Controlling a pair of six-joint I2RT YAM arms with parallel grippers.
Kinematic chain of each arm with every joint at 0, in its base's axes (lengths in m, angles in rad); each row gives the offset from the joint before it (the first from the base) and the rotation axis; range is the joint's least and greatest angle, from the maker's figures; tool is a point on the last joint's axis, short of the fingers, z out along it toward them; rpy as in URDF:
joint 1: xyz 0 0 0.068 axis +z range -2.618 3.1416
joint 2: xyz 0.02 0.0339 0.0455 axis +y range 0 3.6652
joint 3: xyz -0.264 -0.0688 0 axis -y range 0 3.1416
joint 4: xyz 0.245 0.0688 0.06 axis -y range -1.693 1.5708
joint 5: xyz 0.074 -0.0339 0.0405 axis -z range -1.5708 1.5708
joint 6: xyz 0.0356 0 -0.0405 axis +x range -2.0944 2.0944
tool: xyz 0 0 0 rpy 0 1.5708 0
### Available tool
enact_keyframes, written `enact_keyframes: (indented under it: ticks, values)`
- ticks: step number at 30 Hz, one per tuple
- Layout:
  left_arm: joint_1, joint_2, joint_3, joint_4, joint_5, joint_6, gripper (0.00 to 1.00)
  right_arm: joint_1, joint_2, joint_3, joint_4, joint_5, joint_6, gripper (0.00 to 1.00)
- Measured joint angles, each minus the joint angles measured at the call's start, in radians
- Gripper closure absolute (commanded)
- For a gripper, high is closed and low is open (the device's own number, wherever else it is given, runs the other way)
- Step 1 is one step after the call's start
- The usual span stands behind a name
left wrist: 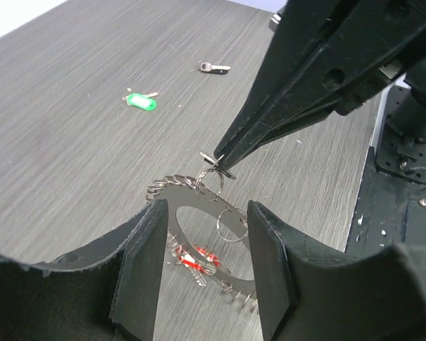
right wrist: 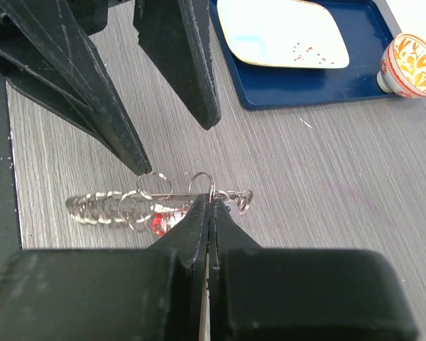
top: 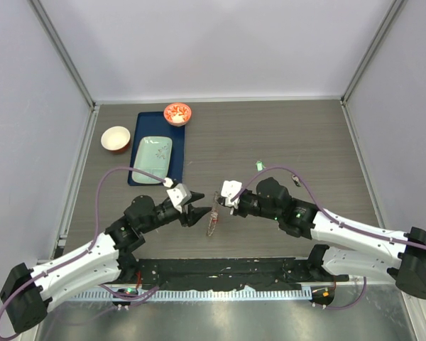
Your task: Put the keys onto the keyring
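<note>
1. Keyring (left wrist: 188,197) stood on edge on the table (left wrist: 64,185) between the arms, with a red key (left wrist: 192,259) hanging from it.
2. Right gripper (left wrist: 220,158) was clamped on its top rim. Left gripper (top: 197,213) had its fingers apart, straddling the ring.
3. Green key (left wrist: 140,101) and dark key (left wrist: 214,68) lay loose, well apart from the ring.
4. Judgement: left should close firmly on the ring before right releases, or it tips.

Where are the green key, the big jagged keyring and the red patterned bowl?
green key (left wrist: 140,101): left wrist view, plastic head.
keyring (left wrist: 189,197): left wrist view, flat upper band.
red patterned bowl (top: 177,112): top external view, inside.
</note>
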Motion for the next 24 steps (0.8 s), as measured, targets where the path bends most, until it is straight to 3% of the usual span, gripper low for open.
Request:
enact_keyframes:
  ticks: [3, 7, 24]
  values:
    - [0.01, 0.0, -0.002, 0.013, 0.051, 0.058, 0.54, 0.0, -0.01, 0.008, -0.031, -0.015, -0.023, 0.99]
    - [0.041, 0.023, -0.002, 0.042, 0.116, 0.12, 0.72, 0.0, -0.021, 0.024, -0.078, -0.035, -0.049, 0.99]
    - [0.068, 0.183, 0.044, 0.108, 0.317, 0.208, 0.71, 0.002, -0.02, 0.079, -0.182, -0.069, -0.104, 0.99]
